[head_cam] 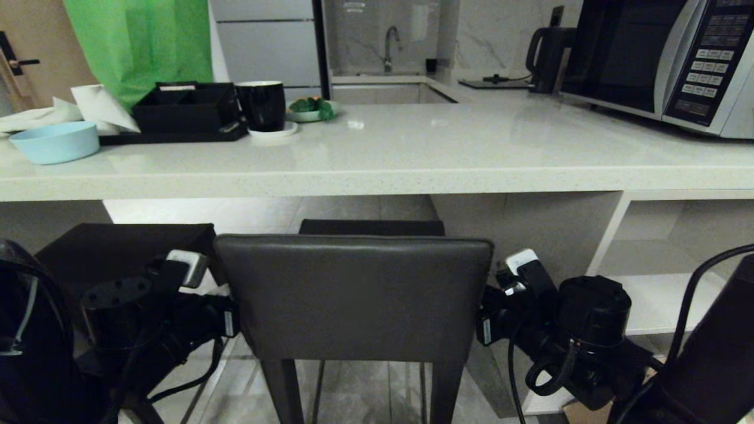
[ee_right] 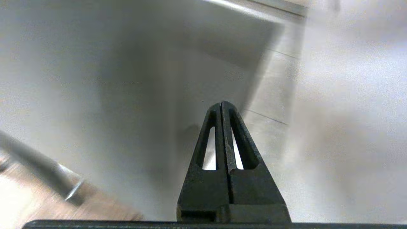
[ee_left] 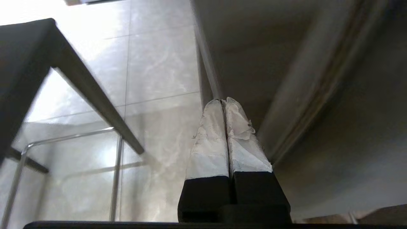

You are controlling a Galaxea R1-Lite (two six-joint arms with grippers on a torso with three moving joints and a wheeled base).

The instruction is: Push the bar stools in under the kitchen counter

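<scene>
Stool (head_cam: 353,294) with the dark grey backrest is standing just in front of the pale bench (head_cam: 377,176), its seat reaching under the edge. Both arms are flanking the backrest: the left pincer (ee_left: 224,103) is pressing its clenched white-padded fingers beside the left edge, the right pincer (ee_right: 221,105) is sitting clenched and empty by the right edge. A second stool (head_cam: 118,247) is sitting tucked under the bench on the left

Head faces stool (head_cam: 353,294); wrists floorward.
</scene>
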